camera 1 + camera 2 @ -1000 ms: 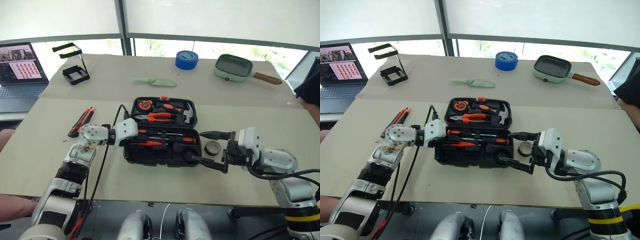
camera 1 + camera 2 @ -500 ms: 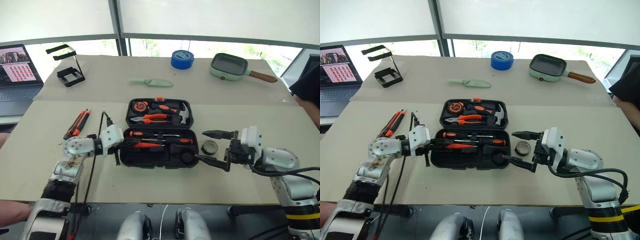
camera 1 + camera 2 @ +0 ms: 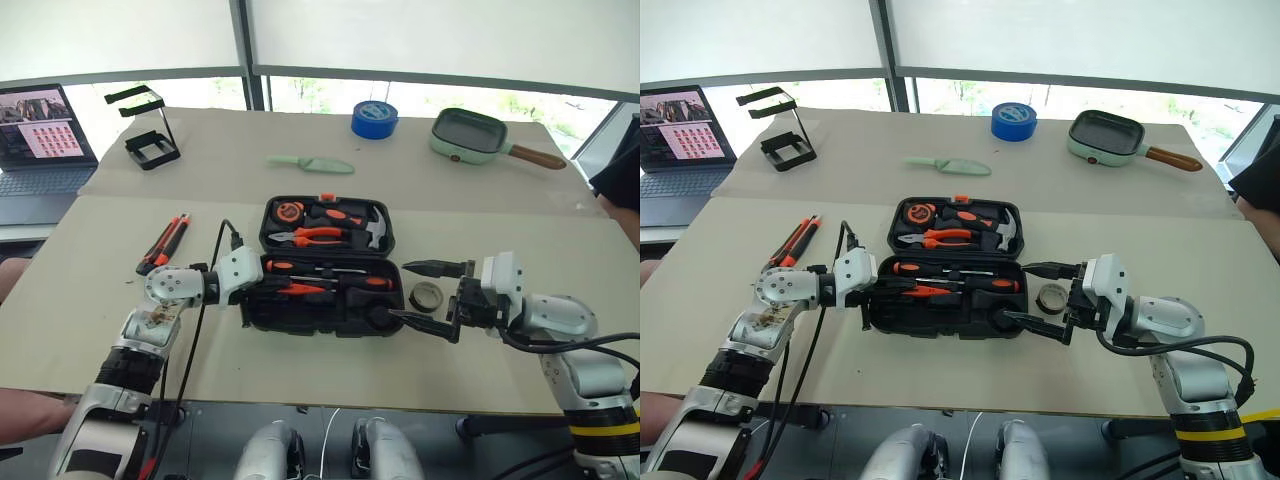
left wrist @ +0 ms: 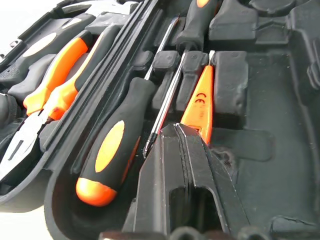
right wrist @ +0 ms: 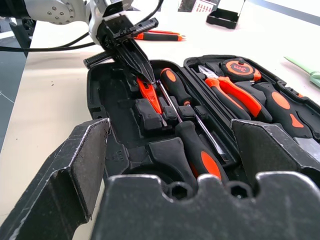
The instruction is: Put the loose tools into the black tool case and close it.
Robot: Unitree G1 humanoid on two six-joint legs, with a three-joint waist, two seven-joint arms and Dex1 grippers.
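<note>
Since 1 s ago the left gripper has pulled back from inside the case toward its left end; right gripper hasn't shifted. Left jaws are together w/ nothing in them, tips just at the handle end of the short all-orange screwdriver, which lies in a slot of the near half of the black tool case. Whether tips touch it can't be told. Right jaws are wide apart, level, pointing at the case's right end, holding nothing; lower finger is just beside the case's right front corner, upper finger above the small dark tape roll, which sits on the surface just right of the case, between the two fingers as seen from the head.

Case is open flat mid-surface. Near half holds two black-and-orange screwdrivers side by side w/ the slim orange one. Far half holds pliers, an orange tape measure and a hammer.

Orange-and-black utility knife is outside the case, on the surface well left of it. Further back: pale green knife, blue tape roll, green pan, black wire stand. Laptop at far left.
</note>
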